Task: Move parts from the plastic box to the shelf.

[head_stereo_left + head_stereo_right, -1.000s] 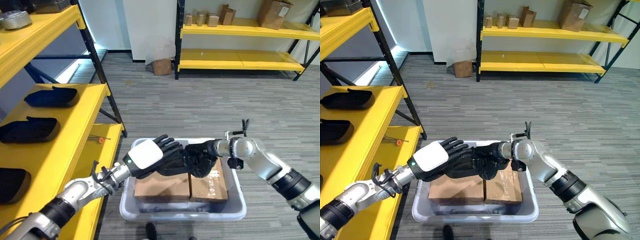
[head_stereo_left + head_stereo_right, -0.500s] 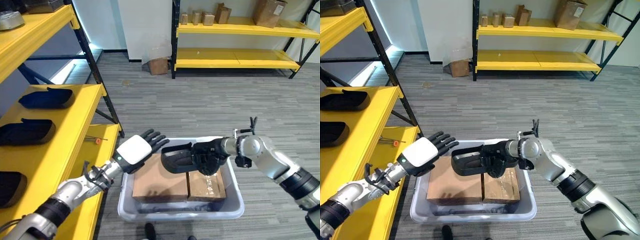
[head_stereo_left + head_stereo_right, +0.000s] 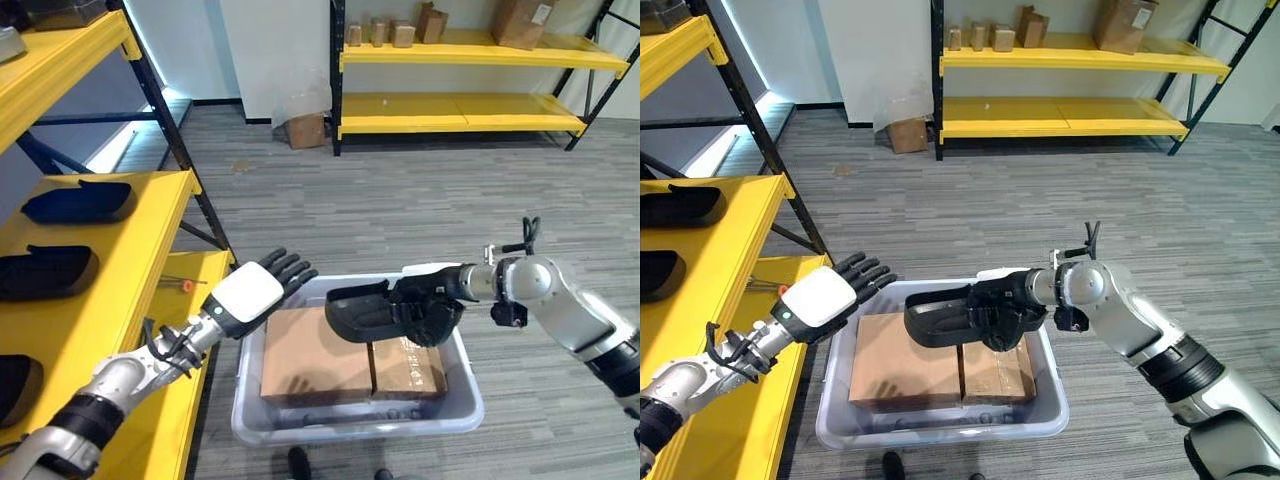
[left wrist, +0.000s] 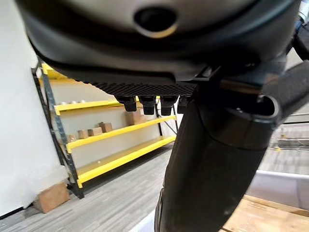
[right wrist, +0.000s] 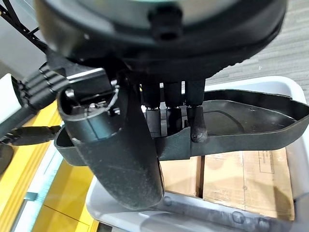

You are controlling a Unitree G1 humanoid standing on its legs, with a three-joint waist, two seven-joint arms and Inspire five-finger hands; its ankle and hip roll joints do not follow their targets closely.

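My right hand (image 3: 428, 300) is shut on a black tray-shaped part (image 3: 362, 312) and holds it level above the grey plastic box (image 3: 350, 428). In the right wrist view its fingers (image 5: 197, 128) hook over the part's rim (image 5: 251, 123). Two cardboard boxes (image 3: 310, 362) lie in the plastic box under the part. My left hand (image 3: 247, 295) is open with straight fingers, just left of the part and apart from it, over the box's left edge. The yellow shelf (image 3: 140, 240) on the left carries three similar black parts (image 3: 78, 200).
A thin tool with an orange tip (image 3: 185, 285) lies on the yellow shelf's lower board near my left hand. The shelf's black post (image 3: 185, 165) rises beside it. Across the grey floor stands another yellow rack (image 3: 470, 105) with cardboard boxes, and a small carton (image 3: 305, 130) beside it.
My left hand has drawn back left from the black part toward the shelf. My right hand has moved the part to the right. The camera has shifted a little.
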